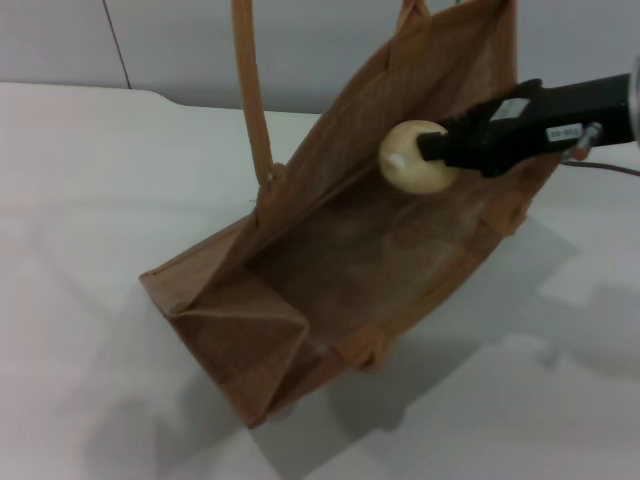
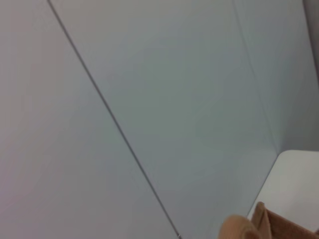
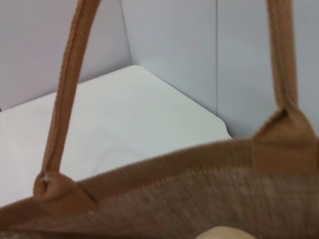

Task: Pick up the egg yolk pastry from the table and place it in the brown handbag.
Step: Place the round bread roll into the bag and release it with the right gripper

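Note:
The brown handbag (image 1: 330, 270) hangs tilted above the white table (image 1: 80, 200) with its mouth open towards me. One handle (image 1: 250, 90) rises straight up out of the head view. My right gripper (image 1: 432, 150) reaches in from the right and is shut on the egg yolk pastry (image 1: 408, 160), holding it above the bag's open mouth, near the far wall. In the right wrist view the bag's rim (image 3: 164, 164) and both ends of one handle show, with the top of the pastry (image 3: 224, 233) at the edge. My left gripper is out of view; its wrist view shows only a bit of tan bag fabric (image 2: 264, 226).
A grey panelled wall (image 1: 300, 40) stands behind the table. The table's rounded far edge (image 3: 219, 124) lies just beyond the bag. White tabletop spreads on the left and in front of the bag.

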`<state>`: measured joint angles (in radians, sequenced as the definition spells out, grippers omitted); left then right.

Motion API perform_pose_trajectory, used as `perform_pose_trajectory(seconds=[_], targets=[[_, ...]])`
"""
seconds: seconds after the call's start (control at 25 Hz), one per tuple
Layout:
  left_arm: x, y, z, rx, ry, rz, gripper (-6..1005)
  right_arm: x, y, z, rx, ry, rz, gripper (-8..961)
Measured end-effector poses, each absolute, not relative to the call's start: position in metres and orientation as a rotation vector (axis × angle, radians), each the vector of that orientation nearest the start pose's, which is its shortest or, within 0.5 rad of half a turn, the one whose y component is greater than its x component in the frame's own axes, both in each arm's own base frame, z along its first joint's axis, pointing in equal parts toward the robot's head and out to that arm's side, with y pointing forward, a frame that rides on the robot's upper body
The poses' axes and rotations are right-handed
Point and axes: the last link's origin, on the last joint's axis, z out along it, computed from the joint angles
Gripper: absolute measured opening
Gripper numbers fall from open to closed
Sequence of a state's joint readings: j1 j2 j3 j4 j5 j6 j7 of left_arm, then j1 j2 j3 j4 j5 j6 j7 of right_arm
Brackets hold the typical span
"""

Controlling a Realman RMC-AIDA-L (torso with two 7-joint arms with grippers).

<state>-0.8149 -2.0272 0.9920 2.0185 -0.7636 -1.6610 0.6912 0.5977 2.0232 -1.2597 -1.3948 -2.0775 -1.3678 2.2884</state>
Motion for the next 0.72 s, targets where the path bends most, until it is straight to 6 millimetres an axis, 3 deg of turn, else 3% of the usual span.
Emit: perform_pose_trajectory(seconds=[0.28,0.56,0.72], targets=[[0.001,0.349,0.158,-2.369,-0.078,-0.216,163,0.109,0.387,0.017,-2.794,0.597,0.305,191],[-0.002,0.35,0.16,-2.357,-0.089,-0.215,175,0.108,0.388,0.015,-2.804,0.6,0.293,187],[-0.002,0.351,0.16,-2.356,-0.089,-0.215,182,0.108,0.388,0.016,-2.802,0.595,0.296,483]])
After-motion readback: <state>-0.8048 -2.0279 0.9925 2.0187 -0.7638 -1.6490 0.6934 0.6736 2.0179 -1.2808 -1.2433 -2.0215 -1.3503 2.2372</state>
